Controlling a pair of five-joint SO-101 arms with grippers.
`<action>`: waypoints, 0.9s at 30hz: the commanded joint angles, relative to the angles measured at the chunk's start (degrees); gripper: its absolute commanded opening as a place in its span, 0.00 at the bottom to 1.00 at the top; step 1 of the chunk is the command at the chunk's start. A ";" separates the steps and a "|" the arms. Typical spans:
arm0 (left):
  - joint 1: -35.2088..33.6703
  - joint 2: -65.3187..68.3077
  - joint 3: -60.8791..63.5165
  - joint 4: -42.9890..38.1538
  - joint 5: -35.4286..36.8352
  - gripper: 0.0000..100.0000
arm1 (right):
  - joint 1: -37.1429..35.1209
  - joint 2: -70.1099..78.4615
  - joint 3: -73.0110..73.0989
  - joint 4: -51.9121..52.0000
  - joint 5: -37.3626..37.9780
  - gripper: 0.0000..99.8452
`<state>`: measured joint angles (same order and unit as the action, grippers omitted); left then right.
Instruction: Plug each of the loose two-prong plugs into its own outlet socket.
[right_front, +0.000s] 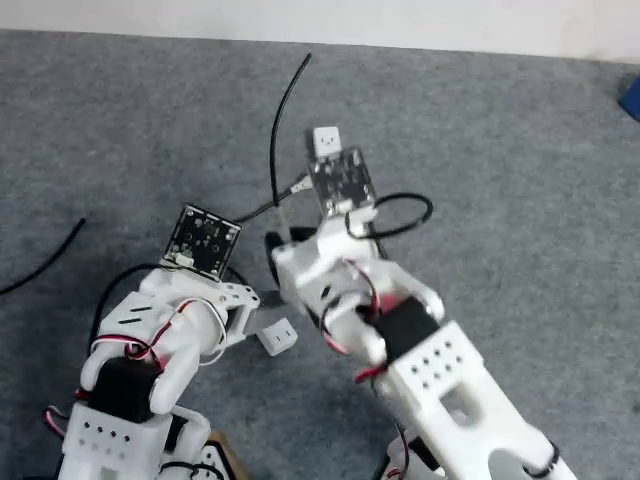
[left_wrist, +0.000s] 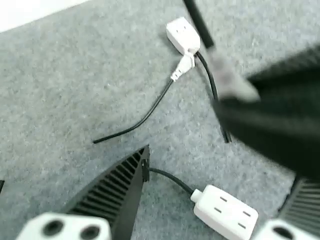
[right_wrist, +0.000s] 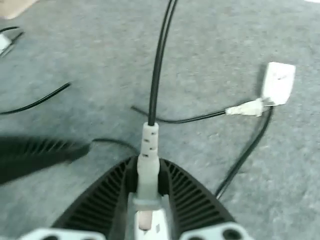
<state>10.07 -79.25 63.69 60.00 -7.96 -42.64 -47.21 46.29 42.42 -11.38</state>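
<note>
Items on the grey carpet (right_front: 500, 120), left to right:

1. Loose black cable (right_front: 40, 262), lying at the far left edge, well apart from both arms.
2. Left gripper (left_wrist: 220, 175). Claw spread wide and holding nothing, low over the carpet, one ribbed black finger (left_wrist: 117, 187) on each side.
3. Near outlet socket (left_wrist: 227, 212). White, flat on the carpet between the two arms and just beside the left claw, its slots facing up. A black lead runs from one end.
4. Right gripper (right_wrist: 148, 165). Claw pinching a white two-prong plug (right_wrist: 149, 137) by its body, the strain relief pointing away from the wrist. Its black cord (right_wrist: 160, 60) sticks out in the air above the carpet toward the far side.
5. Far outlet socket (right_wrist: 278, 82). White, lying beyond the right arm.
6. Second white plug (right_wrist: 247, 108). Meets the end of the far socket and looks seated; its black cable curves away over the carpet.
</note>
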 joint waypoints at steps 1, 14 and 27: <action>-1.36 0.84 -0.13 -2.02 0.62 0.43 | -4.35 -5.23 1.01 2.33 -1.05 0.01; -6.02 25.63 0.40 -18.37 0.35 0.28 | -3.65 -6.55 1.27 5.49 1.67 0.01; -6.11 17.63 0.92 -13.80 0.53 0.20 | 1.01 -6.20 5.05 6.02 3.43 0.01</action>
<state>4.70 -60.26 65.10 45.85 -7.96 -42.64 -52.48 50.77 48.31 -8.66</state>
